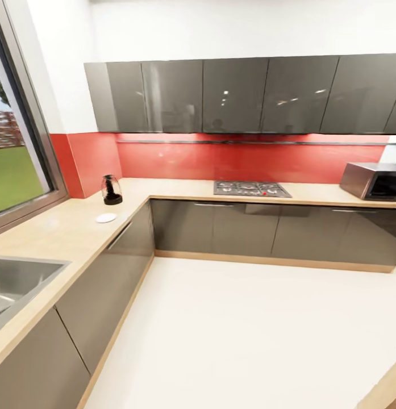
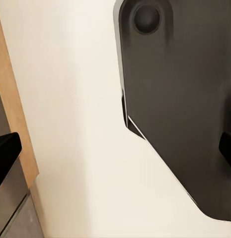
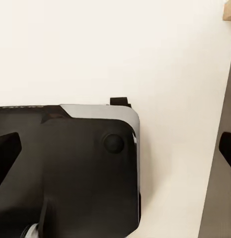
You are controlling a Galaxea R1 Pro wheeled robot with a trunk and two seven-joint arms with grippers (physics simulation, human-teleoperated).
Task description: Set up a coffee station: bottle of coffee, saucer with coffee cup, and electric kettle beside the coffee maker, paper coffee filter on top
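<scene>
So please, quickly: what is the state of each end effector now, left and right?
Left end effector: fingertips far apart, open, holding nothing.
Right end effector: fingertips far apart, open, holding nothing.

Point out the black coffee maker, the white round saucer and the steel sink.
Black coffee maker (image 1: 111, 190): head view, middle of its dark body.
White round saucer (image 1: 105, 217): head view, centre of the disc.
Steel sink (image 1: 16, 278): head view, inner basin wall.

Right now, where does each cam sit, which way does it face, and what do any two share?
Head: high on the robot, facing forward and down at the L-shaped countertop, coffee maker, saucer, cooktop; none of its body in frame.
Left wrist: near the left pincer, facing the pale floor and dark robot base.
Right wrist: likewise, floor and base.
Shared: both wrists see floor and base.
</scene>
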